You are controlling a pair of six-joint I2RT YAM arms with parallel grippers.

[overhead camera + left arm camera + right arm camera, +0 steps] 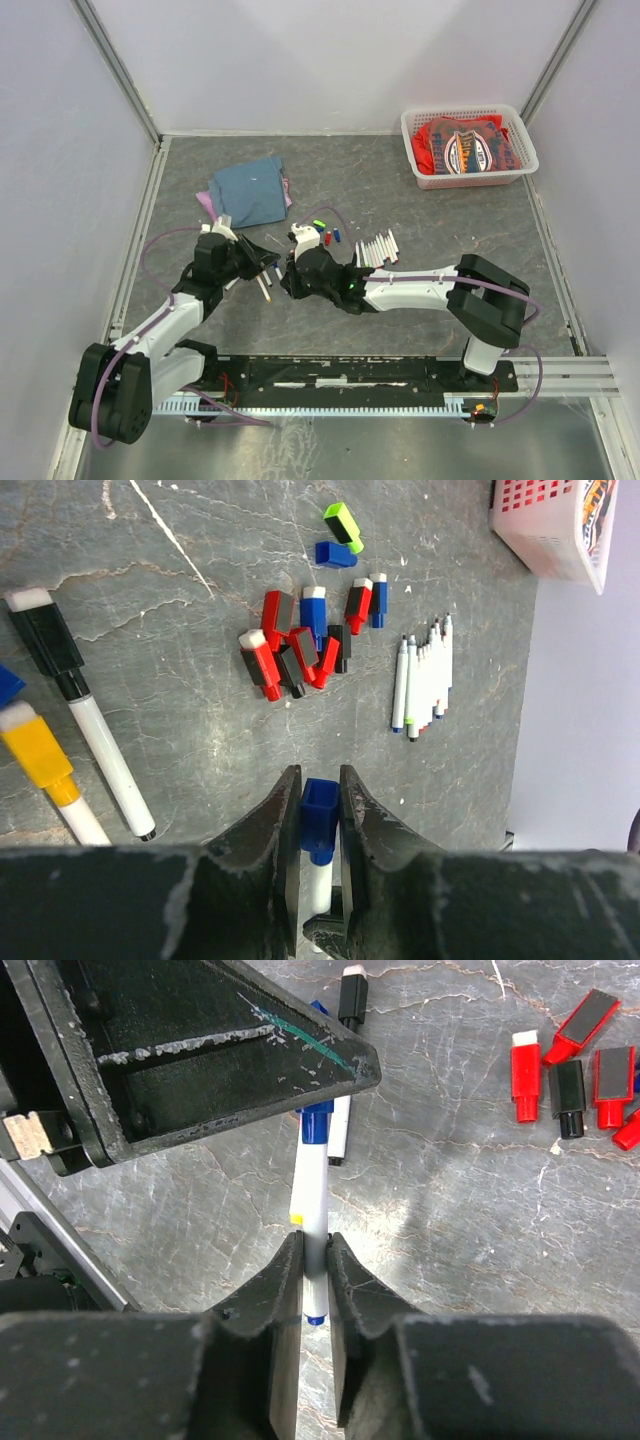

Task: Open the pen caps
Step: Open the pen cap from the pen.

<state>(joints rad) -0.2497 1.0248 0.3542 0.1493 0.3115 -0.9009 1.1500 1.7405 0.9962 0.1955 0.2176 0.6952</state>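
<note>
My left gripper (pixel 320 775) is shut on the blue cap (pixel 320 815) of a white-barrelled pen (pixel 318 880). My right gripper (pixel 315 1240) is shut on the same pen's barrel (pixel 313 1185) near its tail end. The blue cap (pixel 317 1125) sits on the barrel, partly hidden by the left gripper's finger (pixel 200 1050). In the top view the two grippers (pixel 262 262) (pixel 292 272) meet above the table's middle. A pile of loose red, black and blue caps (pixel 300 650) lies ahead, with a green cap (pixel 343 527) and a blue cap (pixel 335 554) beyond.
A row of uncapped pens (pixel 425 675) lies right of the pile. A black-capped pen (pixel 45 640) and a yellow-capped pen (pixel 35 750) lie at the left. A blue cloth (pixel 248 190) is at the back left, and a white basket (pixel 468 175) of red items at the back right.
</note>
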